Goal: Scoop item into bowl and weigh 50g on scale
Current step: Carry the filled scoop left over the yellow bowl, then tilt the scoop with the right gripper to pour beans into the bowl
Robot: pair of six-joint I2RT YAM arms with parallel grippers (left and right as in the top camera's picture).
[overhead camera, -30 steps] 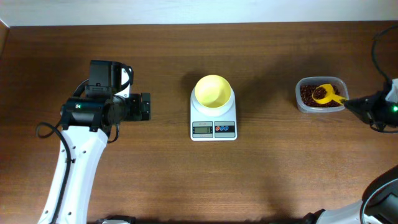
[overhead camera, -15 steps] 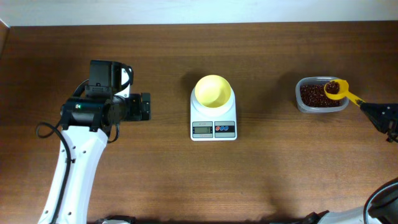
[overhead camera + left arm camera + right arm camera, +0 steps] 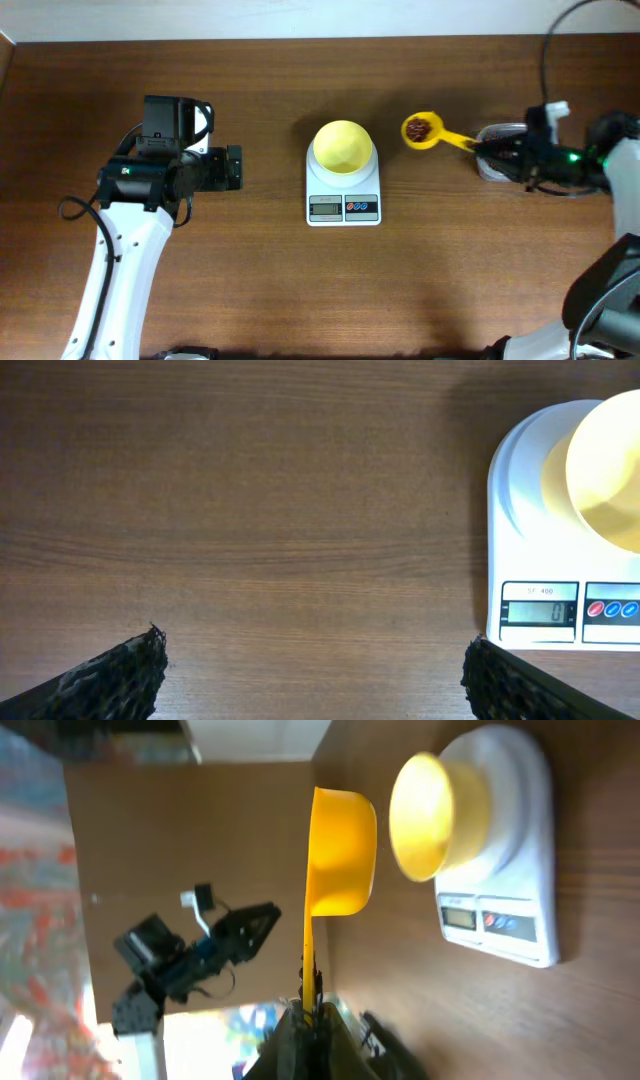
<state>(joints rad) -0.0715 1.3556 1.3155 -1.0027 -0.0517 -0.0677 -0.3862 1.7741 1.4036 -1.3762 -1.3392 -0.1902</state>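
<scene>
Red-brown beans (image 3: 419, 128) are riding in a yellow long-handled plastic scoop (image 3: 432, 134), cup end pointing left toward the pale-yellow round bowl (image 3: 342, 146) on the white scale (image 3: 344, 207); right fingers (image 3: 497, 150) are clamping its handle, left fingers (image 3: 110, 678) standing apart.

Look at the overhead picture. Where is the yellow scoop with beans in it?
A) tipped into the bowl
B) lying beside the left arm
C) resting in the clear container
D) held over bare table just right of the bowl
D: the right gripper holds the scoop by its handle, beans inside, over the table to the right of the bowl on the scale.
</scene>
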